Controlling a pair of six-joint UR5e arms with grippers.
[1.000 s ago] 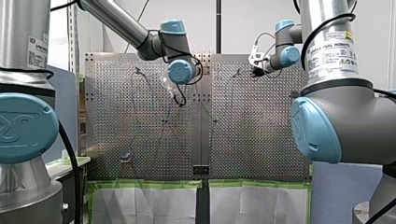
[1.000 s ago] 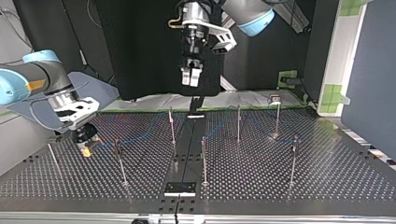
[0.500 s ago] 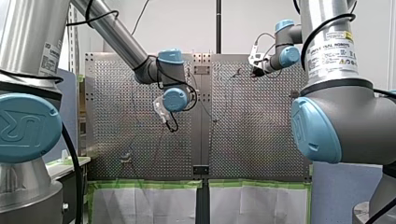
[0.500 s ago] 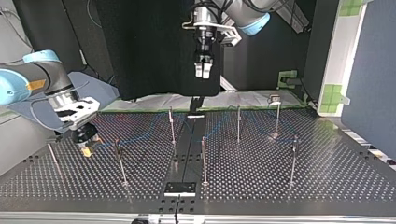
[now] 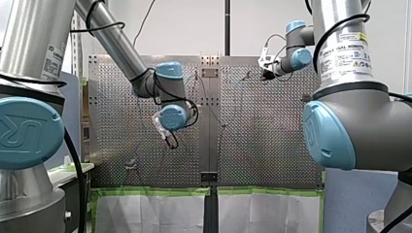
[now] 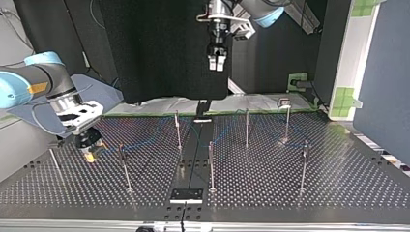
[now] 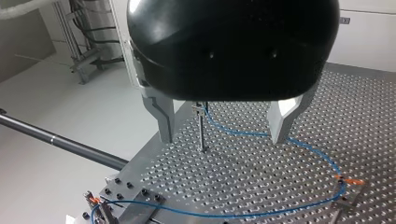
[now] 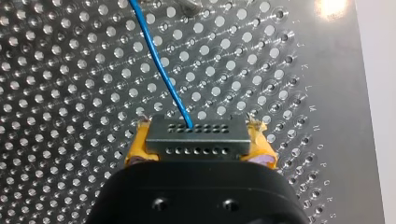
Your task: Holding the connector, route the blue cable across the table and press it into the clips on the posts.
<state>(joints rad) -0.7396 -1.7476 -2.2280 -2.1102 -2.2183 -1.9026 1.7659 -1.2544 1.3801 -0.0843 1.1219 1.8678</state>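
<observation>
- my left gripper (image 6: 216, 63) high above posts (image 6: 178, 130), fingers (image 7: 164, 116) apart, empty
- my right gripper (image 6: 89, 153) low by table (image 6: 338, 183) edge, top view's left, clamped on connector (image 8: 195, 137)
- blue cable (image 8: 161, 65) leaves connector, ahead of the pads

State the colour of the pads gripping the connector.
Yellow; the pads show best in the right wrist view.

front view overlooks the table (image 5: 272, 145) from behind; top view faces back, low; wrist views look down, right one closest.
</observation>
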